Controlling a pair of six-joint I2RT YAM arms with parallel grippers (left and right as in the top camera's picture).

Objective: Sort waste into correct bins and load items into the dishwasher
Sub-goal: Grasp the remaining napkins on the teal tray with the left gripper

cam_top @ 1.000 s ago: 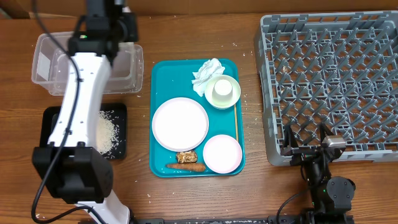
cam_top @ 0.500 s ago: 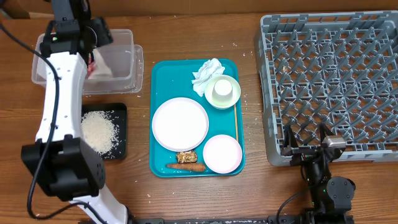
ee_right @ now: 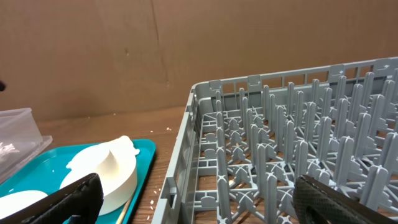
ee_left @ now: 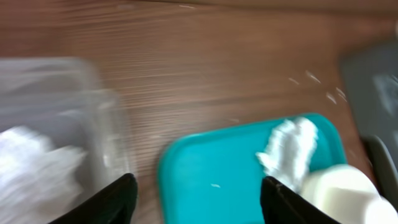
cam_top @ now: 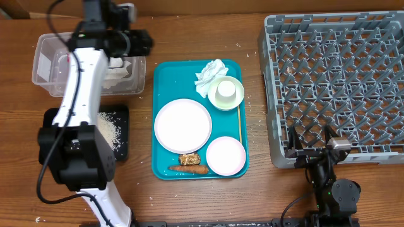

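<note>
Left claw [ee_left: 199,206]: fingers spread, nothing between them; it hangs over the right end of the clear tub [cam_top: 45,65], near the back of the bench [cam_top: 189,202].
Right claw [ee_right: 199,205]: spread wide and empty, low at the front edge of the dish rack [cam_top: 334,75], looking across its pegs.
Clear tub: back left of the bench; a second napkin [ee_left: 31,168], white and crumpled, lies inside (the wrist view is smeared, so I can make out little else in there).
Black tray [cam_top: 121,113]: just in front of the tub, partly hidden under the left arm, with loose rice [cam_top: 108,131] scattered on it.
Teal tray [cam_top: 158,94]: mid-bench, between the two bins and the rack.
Napkin [cam_top: 211,72]: crumpled at the tray's back right corner, touching the bowl.
Bowl [cam_top: 235,99]: just in front of the napkin, with the cup [cam_top: 225,91] sitting in it.
Large plate [cam_top: 183,125]: middle of the teal tray, towards its left.
Small plate [cam_top: 225,155]: front right corner of the tray.
Brown lump [cam_top: 189,159]: between the two plates at the tray's front, with the carrot [cam_top: 190,168] lying just in front of it.
Stick [cam_top: 240,126]: thin, lying along the tray's right side.
Dish rack: right side of the bench, no dishes in it.
</note>
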